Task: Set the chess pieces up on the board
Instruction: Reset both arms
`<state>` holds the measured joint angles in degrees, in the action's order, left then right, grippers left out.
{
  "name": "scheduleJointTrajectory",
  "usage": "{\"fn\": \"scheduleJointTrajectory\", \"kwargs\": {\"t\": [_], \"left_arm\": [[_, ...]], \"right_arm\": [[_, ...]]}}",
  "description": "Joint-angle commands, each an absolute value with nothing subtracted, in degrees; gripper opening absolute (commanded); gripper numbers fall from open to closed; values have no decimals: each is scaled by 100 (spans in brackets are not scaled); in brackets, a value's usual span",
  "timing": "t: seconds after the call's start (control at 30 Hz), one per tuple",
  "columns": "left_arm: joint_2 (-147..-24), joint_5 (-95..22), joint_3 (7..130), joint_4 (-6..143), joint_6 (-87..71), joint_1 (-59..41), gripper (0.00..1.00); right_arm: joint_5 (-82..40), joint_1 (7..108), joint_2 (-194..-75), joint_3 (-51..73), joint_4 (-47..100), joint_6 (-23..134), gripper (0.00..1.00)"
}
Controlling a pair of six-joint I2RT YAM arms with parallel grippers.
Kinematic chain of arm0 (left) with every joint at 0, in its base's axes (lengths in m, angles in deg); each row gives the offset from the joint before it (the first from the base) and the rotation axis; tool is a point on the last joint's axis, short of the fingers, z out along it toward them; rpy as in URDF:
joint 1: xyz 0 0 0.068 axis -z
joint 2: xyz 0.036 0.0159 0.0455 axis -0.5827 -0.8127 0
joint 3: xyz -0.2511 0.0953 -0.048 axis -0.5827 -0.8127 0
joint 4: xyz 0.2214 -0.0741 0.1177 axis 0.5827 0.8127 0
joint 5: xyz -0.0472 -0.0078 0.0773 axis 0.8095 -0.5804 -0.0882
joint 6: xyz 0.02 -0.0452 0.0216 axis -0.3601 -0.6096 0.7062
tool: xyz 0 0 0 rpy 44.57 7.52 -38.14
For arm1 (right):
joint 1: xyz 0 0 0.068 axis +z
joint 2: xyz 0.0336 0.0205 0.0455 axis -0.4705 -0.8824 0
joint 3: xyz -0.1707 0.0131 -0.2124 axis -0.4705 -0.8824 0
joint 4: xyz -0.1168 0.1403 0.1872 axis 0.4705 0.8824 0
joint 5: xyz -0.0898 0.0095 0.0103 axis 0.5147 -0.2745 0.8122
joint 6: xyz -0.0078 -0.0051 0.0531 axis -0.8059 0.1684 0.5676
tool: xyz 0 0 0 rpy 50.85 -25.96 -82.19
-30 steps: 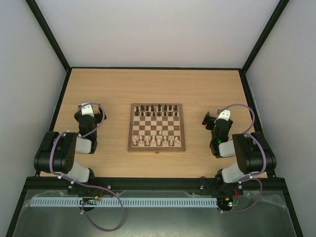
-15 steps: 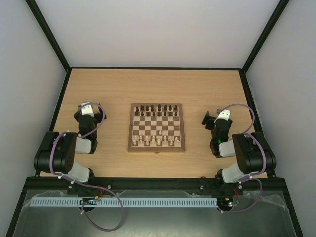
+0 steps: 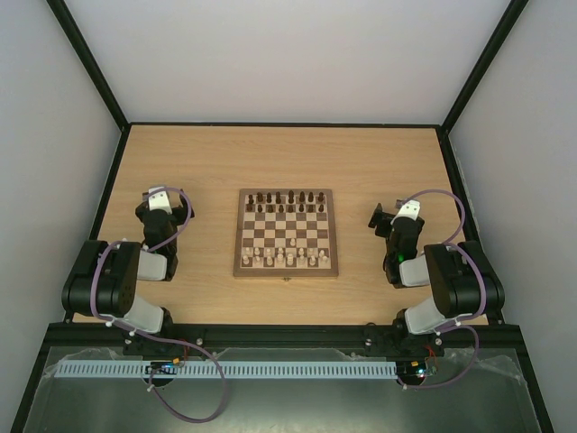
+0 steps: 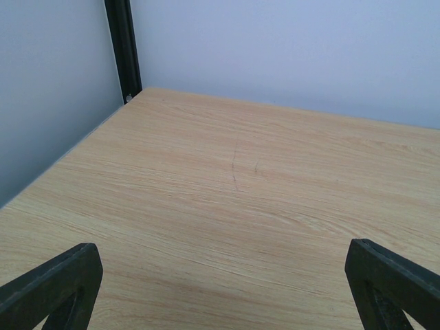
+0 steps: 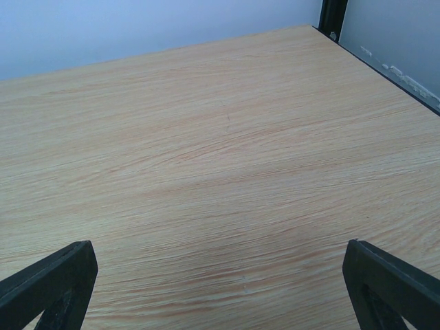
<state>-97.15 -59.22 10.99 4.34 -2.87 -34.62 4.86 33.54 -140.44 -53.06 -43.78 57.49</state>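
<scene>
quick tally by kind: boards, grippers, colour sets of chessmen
board: 1
grippers: 2 (left gripper, right gripper, both open)
colour sets of chessmen: 2 (dark chess pieces on far rows, pale chessmen on near rows; single pieces too small to count)
total: 5

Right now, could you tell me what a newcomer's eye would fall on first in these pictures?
The board sits at the middle of the table, with the dark chess pieces lined along its far rows and the pale chessmen along its near rows. To either side, the left claw and the right claw hang wide open over bare wood, holding nothing and well apart from the board.
</scene>
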Motion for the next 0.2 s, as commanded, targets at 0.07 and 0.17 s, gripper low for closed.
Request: {"fn": "scheduleJointTrajectory", "kwargs": {"t": [0.07,0.17], "left_arm": [[-9740,-5917,1073,82,-225,-3441,100],[-9740,-5917,1075,84,-230,-3441,100]], "right_arm": [[524,3328,-14076,-5197,-4617,5723,99],[528,3324,-14060,-5213,-4626,5718,99]]}}
